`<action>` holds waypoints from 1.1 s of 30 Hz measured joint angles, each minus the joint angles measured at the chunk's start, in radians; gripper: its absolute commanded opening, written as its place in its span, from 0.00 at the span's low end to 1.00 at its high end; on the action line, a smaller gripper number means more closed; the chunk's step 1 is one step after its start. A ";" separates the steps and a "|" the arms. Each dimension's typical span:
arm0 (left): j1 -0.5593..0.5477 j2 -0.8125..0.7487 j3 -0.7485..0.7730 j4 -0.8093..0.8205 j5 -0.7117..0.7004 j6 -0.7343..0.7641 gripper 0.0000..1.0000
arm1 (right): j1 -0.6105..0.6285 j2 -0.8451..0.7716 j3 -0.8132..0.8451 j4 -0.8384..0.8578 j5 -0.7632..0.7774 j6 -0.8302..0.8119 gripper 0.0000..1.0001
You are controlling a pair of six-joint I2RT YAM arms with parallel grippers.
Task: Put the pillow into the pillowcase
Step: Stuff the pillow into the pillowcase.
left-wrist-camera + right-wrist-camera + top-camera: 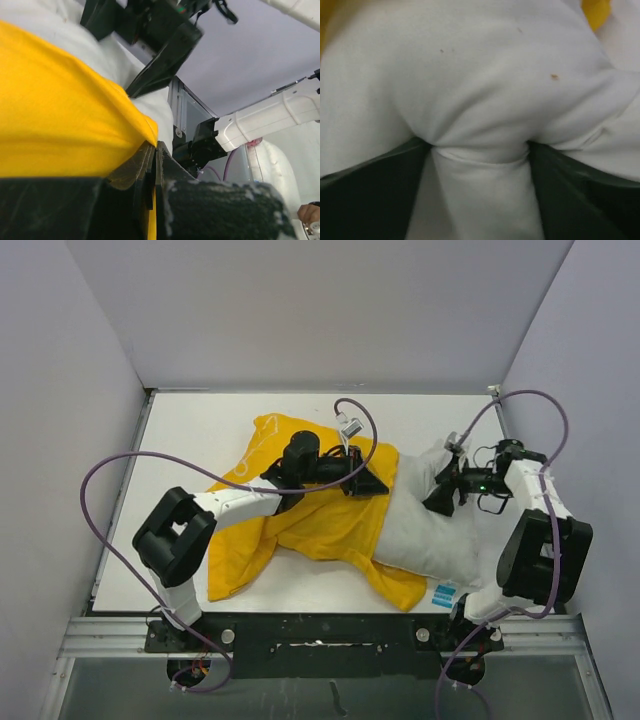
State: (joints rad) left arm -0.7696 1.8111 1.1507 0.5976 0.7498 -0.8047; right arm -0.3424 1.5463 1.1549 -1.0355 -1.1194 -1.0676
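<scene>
1. Top external view: the pillowcase (320, 525) lies crumpled across the middle of the table (200, 430). It reaches from near the far edge down toward the left near corner, and a yellow strip runs along the near side of the pillow (425, 530).
2. The pillow lies on the right half of the table, slanting toward the right near corner. Yellow cloth covers its left end and its right part is bare. Whether that end is inside the sack or only under it cannot be told.
3. The left gripper (368, 481) sits at the pillowcase's right edge, where yellow meets white.
4. Left wrist view: the left gripper is clenched, with a hem of yellow cloth caught between its fingers (170, 172). White pillow bulges just beyond the hem.
5. The right gripper (443, 498) rests on the pillow's far right end, near the right edge of the table.
6. Right wrist view: the right gripper is released, with its dark fingers (370, 200) spread wide. A bunched fold of pillow stands between them and touches both.
7. A small blue tag (444, 595) lies by the pillow at the near edge.
</scene>
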 measured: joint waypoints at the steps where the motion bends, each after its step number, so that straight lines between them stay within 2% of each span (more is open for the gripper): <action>1: -0.001 -0.013 0.002 -0.018 0.001 0.014 0.00 | 0.040 0.000 -0.038 0.023 0.021 0.019 0.37; 3: -0.001 -0.026 0.014 -0.047 0.004 0.037 0.00 | 0.106 0.000 -0.052 0.056 0.047 0.062 0.10; 5: 0.001 -0.028 0.043 -0.088 0.006 0.063 0.00 | 0.130 -0.001 -0.027 0.061 0.037 0.103 0.01; 9: 0.022 -0.026 0.151 -0.200 0.011 0.100 0.00 | 0.136 -0.006 0.008 0.106 -0.011 0.196 0.00; 11: 0.040 -0.003 0.264 -0.264 0.023 0.117 0.00 | 0.142 -0.029 0.008 0.198 -0.024 0.309 0.00; 17: 0.069 0.226 0.847 -0.492 0.064 0.165 0.00 | 0.194 -0.170 0.024 0.730 -0.004 0.782 0.00; 19: 0.070 0.280 0.993 -0.550 0.072 0.173 0.00 | 0.201 -0.202 0.029 0.929 0.001 0.915 0.00; 21: 0.069 0.295 1.061 -0.580 0.083 0.187 0.00 | 0.202 -0.229 0.008 1.092 -0.004 0.992 0.00; 23: 0.065 0.283 1.043 -0.578 0.097 0.211 0.00 | 0.203 -0.266 -0.068 1.203 -0.023 0.984 0.00; 25: 0.051 0.229 0.897 -0.562 0.086 0.256 0.00 | 0.211 -0.307 -0.172 1.187 -0.045 0.856 0.00; 27: 0.026 0.150 0.653 -0.524 0.046 0.304 0.19 | 0.231 -0.318 -0.235 1.007 -0.047 0.630 0.00; 29: -0.009 0.085 0.375 -0.477 -0.016 0.342 0.30 | 0.256 -0.310 -0.272 0.818 -0.026 0.412 0.00; 31: -0.041 0.066 0.188 -0.454 -0.094 0.365 0.42 | 0.278 -0.308 -0.325 0.657 0.009 0.211 0.00; 33: -0.072 0.048 0.062 -0.462 -0.186 0.386 0.51 | 0.284 -0.319 -0.367 0.557 0.016 0.070 0.01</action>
State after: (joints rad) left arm -0.8417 1.8591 1.2129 0.1356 0.5636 -0.4191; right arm -0.0582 1.2278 0.7879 -0.4789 -1.1034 -0.9974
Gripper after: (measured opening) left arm 0.392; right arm 0.078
